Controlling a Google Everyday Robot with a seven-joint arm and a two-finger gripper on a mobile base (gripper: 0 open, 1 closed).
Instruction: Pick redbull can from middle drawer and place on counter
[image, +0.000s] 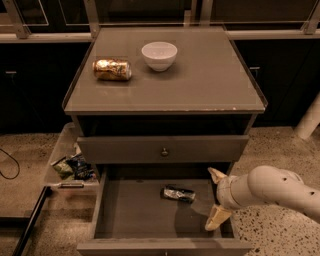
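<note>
The redbull can (178, 194) lies on its side on the flat bottom of the open middle drawer (130, 215), near the back middle. My gripper (216, 198) hangs over the drawer's right side, just right of the can and apart from it. Its two pale fingers (218, 217) are spread open and hold nothing. The counter (200, 80) is the flat grey top of the cabinet above.
A gold-orange can (112, 70) lies on its side on the counter's left, and a white bowl (159, 55) stands beside it. A closed drawer front with a round knob (164, 151) sits above the open drawer. A tray of snack packets (70, 166) stands on the floor at left.
</note>
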